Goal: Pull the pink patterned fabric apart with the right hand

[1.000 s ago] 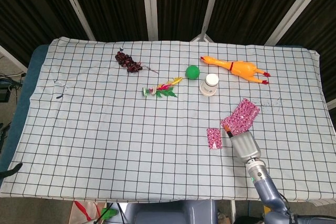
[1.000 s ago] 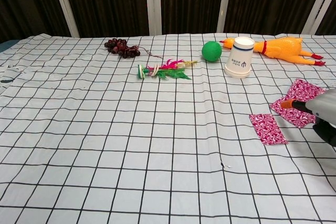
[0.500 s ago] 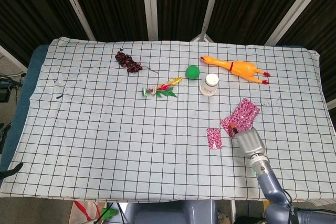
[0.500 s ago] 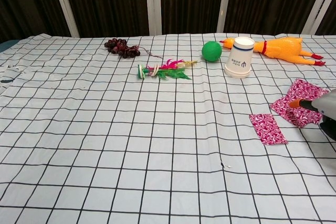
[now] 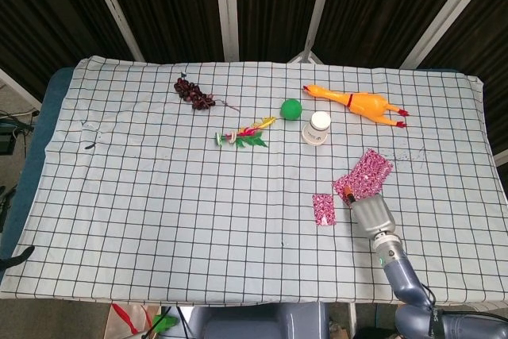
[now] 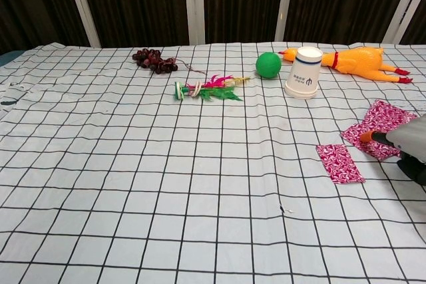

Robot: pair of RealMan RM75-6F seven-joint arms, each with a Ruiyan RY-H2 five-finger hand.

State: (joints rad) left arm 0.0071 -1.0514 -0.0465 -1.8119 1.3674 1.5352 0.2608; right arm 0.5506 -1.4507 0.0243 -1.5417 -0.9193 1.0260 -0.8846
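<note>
The pink patterned fabric lies in two pieces on the checked tablecloth. The larger piece (image 5: 367, 172) (image 6: 381, 126) is at the right. A small rectangular piece (image 5: 323, 208) (image 6: 339, 162) lies flat a little to its left, apart from it. My right hand (image 5: 370, 213) (image 6: 407, 143) sits at the larger piece's near edge, and an orange fingertip (image 6: 365, 138) touches its near-left corner. The head view shows only the back of the hand, so the other fingers are hidden. Of the left hand, only a dark fingertip shows at the head view's left edge.
Behind the fabric stand an upturned white paper cup (image 5: 318, 128) (image 6: 304, 72), a green ball (image 5: 291, 108), and a yellow rubber chicken (image 5: 359, 103) (image 6: 359, 58). A feathered toy (image 5: 244, 136) and dark grapes (image 5: 194, 93) lie further left. The table's right edge (image 5: 496, 172) is close.
My right hand shifted slightly right and back, then came a little left again; its orange fingertip stays at the larger piece's corner. Both fabric pieces have barely moved.
</note>
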